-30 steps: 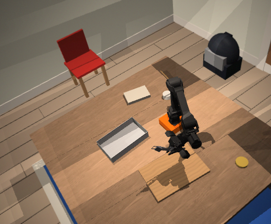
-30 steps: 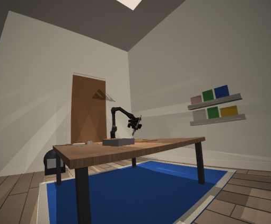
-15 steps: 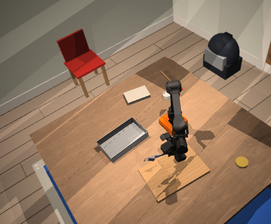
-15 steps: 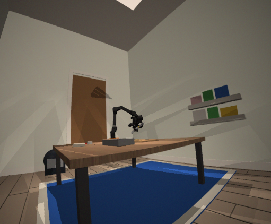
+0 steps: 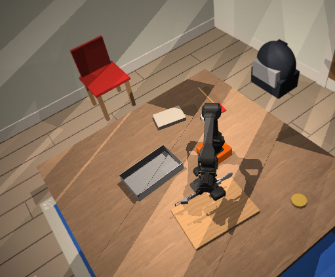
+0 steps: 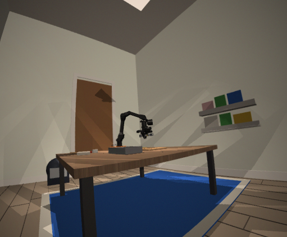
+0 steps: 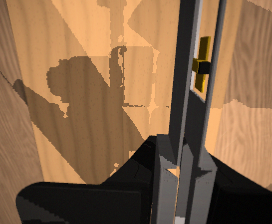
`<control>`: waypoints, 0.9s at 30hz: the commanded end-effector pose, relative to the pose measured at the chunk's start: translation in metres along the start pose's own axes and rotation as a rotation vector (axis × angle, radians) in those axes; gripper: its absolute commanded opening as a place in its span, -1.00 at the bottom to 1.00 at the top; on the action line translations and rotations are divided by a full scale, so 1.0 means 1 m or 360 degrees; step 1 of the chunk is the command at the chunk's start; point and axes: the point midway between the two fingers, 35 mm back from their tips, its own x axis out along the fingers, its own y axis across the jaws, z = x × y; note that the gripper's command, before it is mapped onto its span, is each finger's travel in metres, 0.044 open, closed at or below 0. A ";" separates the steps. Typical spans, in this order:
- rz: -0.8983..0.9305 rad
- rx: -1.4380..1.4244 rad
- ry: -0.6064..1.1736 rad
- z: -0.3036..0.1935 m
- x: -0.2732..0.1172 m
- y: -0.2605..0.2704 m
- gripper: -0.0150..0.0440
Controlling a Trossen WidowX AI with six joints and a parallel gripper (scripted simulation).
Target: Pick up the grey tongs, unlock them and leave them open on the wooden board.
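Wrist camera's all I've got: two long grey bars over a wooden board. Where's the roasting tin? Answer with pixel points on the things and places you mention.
Observer: The tin (image 5: 161,184) (image 6: 126,150) sits on the table (image 5: 91,184) (image 6: 137,158), off to one side of the board (image 5: 225,223) (image 6: 155,148) (image 7: 32,40).
Operator: Are those bars, the tongs, touching the wood?
Observer: No, the exterior view shows the tongs (image 5: 193,197) (image 6: 151,135) (image 7: 176,100) held up in the air, well clear of it.
Operator: Anywhere to sit?
Observer: A red chair (image 5: 105,79) stands on the floor beyond the table.
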 end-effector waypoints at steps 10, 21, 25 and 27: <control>0.0030 -0.0006 0.0032 0.001 0.000 0.003 -1.00; 0.0030 -0.0006 0.0032 0.001 0.018 0.005 -1.00; 0.0030 -0.0006 0.0032 0.002 0.025 0.005 -1.00; 0.0030 -0.0006 0.0032 0.002 0.028 0.005 -1.00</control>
